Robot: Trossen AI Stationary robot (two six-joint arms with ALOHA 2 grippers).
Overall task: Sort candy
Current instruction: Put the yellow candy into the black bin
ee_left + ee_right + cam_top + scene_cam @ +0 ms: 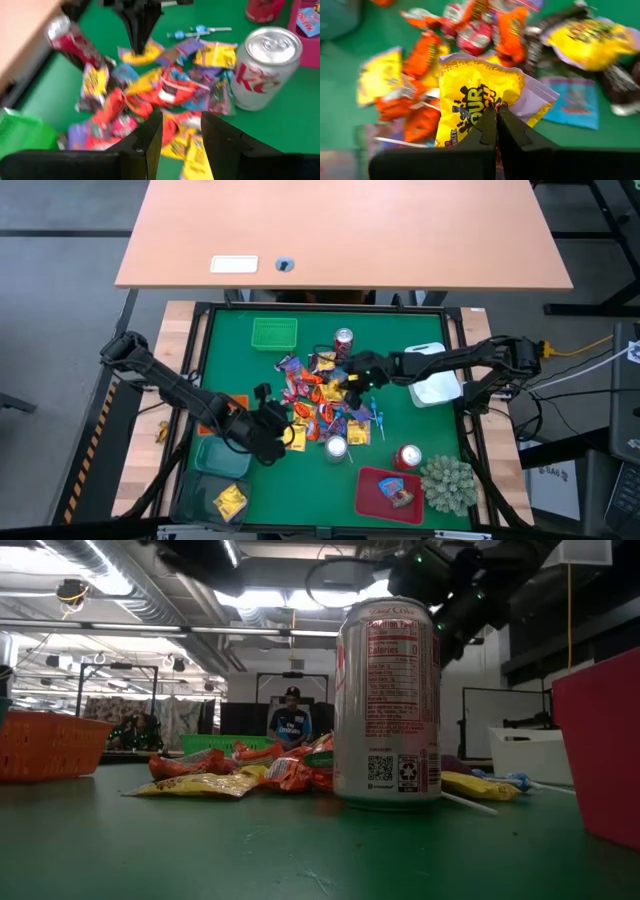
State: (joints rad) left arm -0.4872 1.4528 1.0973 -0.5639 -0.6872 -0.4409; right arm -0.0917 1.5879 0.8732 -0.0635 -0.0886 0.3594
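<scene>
The candy (pixel 320 402) lies in a loose pile of yellow, orange-red, blue and purple wrappers in the middle of the green mat (pixel 240 370). My right gripper (pixel 496 111) is over the pile's far right part, shut on a yellow packet (pixel 475 97). It also shows from the left wrist view, where the right gripper (pixel 138 44) has the yellow packet (pixel 145 54) under it. My left gripper (pixel 181 131) stands open above the pile's near left side (pixel 275 435), with nothing between its fingers. My right gripper pinches the yellow packet between its two fingertips (pixel 489 120), on the printed face near one edge (pixel 492 102). The fingers slant down from the table's right side. The packet hangs below the fingertips over the pile, with its purple-edged end (pixel 540 95) right beside the fingers.
Drink cans stand at the pile's far side (pixel 343 340), its near side (pixel 336 448) and farther right (pixel 407 457). Around the pile are a green basket (pixel 273 332), a white bin (pixel 437 385), teal bins (pixel 220 458), a red tray (pixel 388 492) and a spiky plant (pixel 448 483).
</scene>
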